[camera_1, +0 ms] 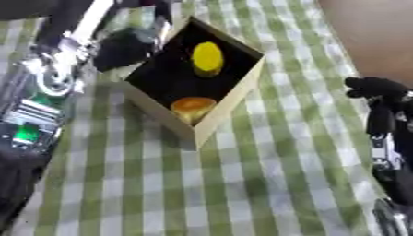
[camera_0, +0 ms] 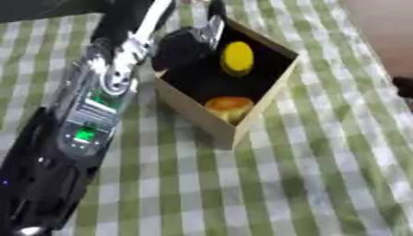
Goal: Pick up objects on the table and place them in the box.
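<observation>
Left arm reaching over a box on a checked tabletop, two round things already inside.

The tabletop (camera_0: 322,184) wears a green-and-white checked cloth. The left arm (camera_0: 80,129) runs up from the lower left, and the left hand (camera_0: 187,46) hangs at the box's far left corner; whether its fingers are released or clenched cannot be told. The tan box (camera_0: 211,123) has a dark inside, holding a yellow round thing (camera_0: 237,57) at the back and an orange one (camera_0: 229,106) near the front wall. The right hand (camera_1: 377,88) shows at the right edge, well apart from the box, its fingers unclear.

Green-checked tablecloth (camera_0: 322,175); tan box (camera_0: 202,117)
</observation>
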You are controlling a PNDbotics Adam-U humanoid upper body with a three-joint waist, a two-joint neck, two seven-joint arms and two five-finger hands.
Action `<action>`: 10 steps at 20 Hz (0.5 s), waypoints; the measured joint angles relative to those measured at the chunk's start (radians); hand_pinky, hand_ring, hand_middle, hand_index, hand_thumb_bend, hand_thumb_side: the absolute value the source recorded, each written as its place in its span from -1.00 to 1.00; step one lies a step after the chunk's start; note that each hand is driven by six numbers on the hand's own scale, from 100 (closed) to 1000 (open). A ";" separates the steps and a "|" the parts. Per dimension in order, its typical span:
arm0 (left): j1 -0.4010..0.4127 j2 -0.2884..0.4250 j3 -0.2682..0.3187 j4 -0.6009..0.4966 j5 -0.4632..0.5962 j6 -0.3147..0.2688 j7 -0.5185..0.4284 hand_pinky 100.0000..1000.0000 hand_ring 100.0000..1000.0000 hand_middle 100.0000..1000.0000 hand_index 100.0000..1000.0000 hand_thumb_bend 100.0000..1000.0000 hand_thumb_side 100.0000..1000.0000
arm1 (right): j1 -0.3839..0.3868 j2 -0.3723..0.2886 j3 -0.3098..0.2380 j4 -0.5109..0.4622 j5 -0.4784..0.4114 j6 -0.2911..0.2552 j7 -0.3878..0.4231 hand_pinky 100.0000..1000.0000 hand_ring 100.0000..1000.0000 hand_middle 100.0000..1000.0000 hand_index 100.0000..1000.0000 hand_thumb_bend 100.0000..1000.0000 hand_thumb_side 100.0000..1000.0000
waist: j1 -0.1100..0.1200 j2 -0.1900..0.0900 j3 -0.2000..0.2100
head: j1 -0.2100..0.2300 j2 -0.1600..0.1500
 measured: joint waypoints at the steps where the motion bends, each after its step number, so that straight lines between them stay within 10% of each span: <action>1: 0.006 0.015 0.021 -0.034 0.069 0.000 0.032 0.30 0.24 0.26 0.61 -1.00 0.14 | 0.000 0.000 -0.003 0.000 0.000 -0.004 -0.003 0.75 0.52 0.10 0.49 -1.00 0.02 | -0.002 0.000 0.002 | -0.003 0.000; 10: 0.165 0.132 0.180 -0.095 0.464 -0.245 0.322 0.32 0.28 0.28 0.62 -1.00 0.07 | 0.002 0.000 -0.025 0.000 0.009 -0.043 -0.040 0.74 0.52 0.11 0.50 -1.00 0.01 | -0.024 0.005 0.015 | -0.022 0.000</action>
